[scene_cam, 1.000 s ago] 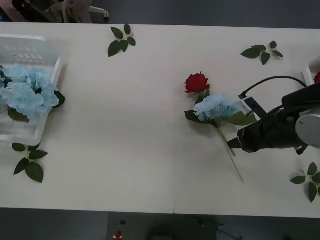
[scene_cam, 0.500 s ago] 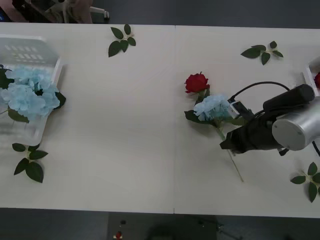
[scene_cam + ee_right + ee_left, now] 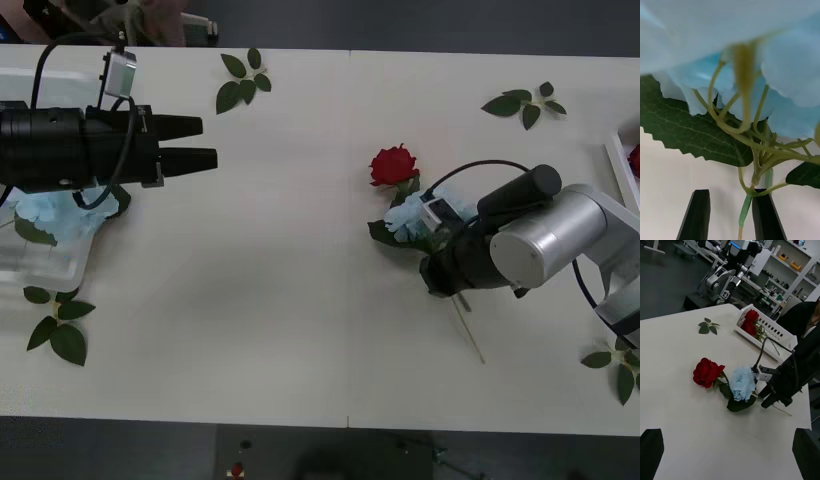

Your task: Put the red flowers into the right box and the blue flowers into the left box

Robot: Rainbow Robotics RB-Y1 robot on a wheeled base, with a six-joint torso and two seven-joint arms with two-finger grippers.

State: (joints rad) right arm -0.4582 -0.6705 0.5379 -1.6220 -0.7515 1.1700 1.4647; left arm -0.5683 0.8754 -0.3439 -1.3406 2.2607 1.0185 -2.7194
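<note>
The right gripper (image 3: 730, 213) has its black fingers (image 3: 696, 213) apart on either side of the blue flower's (image 3: 412, 212) green stem, low beside the bloom mid-table, with the red rose (image 3: 393, 165) touching it. The step looks like the pick: close on the stem, then lift. The left gripper (image 3: 205, 143), fingers apart, hovers near the left box (image 3: 55, 265) at the table's left edge.

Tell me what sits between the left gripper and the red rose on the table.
Only bare table lies between the left gripper and the red rose, seen in the front view.
</note>
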